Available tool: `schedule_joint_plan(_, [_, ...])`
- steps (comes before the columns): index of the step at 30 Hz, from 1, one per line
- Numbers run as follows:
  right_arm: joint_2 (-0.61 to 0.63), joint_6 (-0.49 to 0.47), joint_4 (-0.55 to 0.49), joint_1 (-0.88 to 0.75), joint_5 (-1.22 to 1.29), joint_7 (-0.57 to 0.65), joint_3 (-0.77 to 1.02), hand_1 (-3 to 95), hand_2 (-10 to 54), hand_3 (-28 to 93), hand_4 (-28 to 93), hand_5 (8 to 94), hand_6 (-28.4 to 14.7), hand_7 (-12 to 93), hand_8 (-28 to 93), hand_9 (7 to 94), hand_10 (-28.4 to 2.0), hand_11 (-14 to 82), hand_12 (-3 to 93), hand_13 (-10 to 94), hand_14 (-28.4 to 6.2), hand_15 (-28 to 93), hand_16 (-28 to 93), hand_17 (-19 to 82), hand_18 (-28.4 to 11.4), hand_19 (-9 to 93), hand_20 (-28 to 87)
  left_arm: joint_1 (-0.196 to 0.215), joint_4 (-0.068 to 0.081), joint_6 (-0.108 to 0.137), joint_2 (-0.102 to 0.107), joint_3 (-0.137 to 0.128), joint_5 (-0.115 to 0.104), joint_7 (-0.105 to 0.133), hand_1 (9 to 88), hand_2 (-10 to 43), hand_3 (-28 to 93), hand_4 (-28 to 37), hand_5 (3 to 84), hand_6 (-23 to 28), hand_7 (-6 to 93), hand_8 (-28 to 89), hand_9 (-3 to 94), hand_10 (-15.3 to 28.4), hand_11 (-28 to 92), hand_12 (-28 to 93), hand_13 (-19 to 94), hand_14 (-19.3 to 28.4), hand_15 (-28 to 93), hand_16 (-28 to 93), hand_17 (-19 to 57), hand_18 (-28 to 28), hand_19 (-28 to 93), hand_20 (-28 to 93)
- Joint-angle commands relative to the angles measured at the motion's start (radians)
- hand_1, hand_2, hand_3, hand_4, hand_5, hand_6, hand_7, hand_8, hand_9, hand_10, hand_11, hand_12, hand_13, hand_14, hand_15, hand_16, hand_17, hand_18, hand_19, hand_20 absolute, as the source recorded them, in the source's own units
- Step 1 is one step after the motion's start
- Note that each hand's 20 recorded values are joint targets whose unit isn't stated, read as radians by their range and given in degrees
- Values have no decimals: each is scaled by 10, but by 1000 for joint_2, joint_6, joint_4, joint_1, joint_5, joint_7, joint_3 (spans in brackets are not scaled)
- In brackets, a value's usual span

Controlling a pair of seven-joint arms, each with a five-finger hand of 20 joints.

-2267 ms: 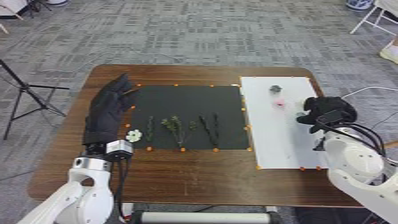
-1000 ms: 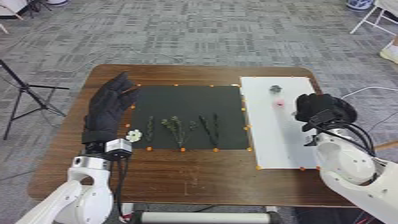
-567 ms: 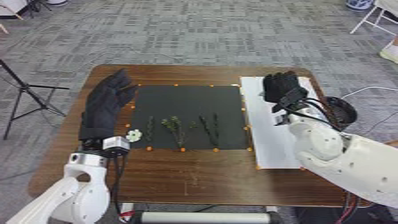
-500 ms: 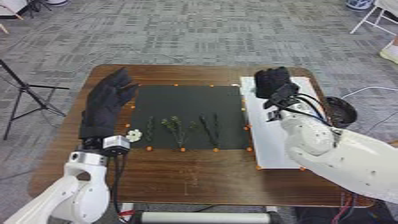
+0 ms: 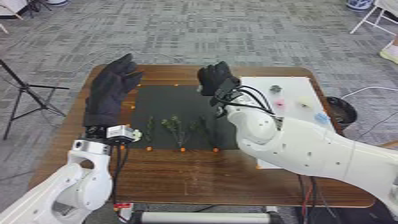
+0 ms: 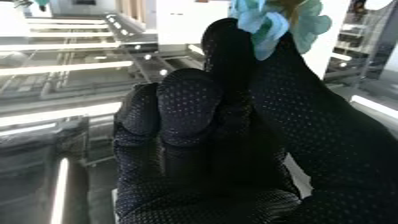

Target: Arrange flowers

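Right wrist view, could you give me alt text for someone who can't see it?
Black-gloved right hand pinching a pale blue flower between thumb and finger, its petals spreading at the fingertips. Behind it are bright strips of light against a grey background.

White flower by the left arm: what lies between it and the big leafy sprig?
A thin dark sprig lies on the black mat between the white flower and the big leafy sprig, as the head view shows.

Mat [image 5: 173, 100] left, sheet [image 5: 298, 84] right on table [image 5: 200, 175]. Sprigs [image 5: 172, 124] on mat's near part. 4 flowers [image 5: 280, 103] on sheet.
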Motion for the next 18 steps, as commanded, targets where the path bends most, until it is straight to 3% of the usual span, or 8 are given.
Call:
schedule_joint_plan(1, [-155,9,74,20,5,-26,-51,484,-95,840,-261,722,19,450,60,828,-51,243,543,684,-51,677,414,315,-190,826,490,-109,17,-36,-2,48,-2,20,291,-32,702,-233,321,19,246,-105,272,122,294,203,246,146,384,48,-79,201,408,177])
schedule_joint_plan(7, [-227,21,119,40,9,-23,-88,485,-95,840,-262,723,19,450,59,828,-50,244,543,685,-51,679,412,315,-190,826,490,-180,27,-49,-5,100,-5,41,291,-32,702,-233,321,19,245,-104,273,122,294,202,247,146,386,47,-79,201,409,177])
schedule_joint_plan(18, [-341,63,224,102,34,-31,-165,489,-95,840,-273,722,21,450,55,828,-49,243,544,683,-51,680,414,314,-189,825,490,-238,35,-50,-10,136,-8,65,291,-32,703,-231,323,20,243,-103,273,122,294,203,247,146,386,47,-79,202,409,177])
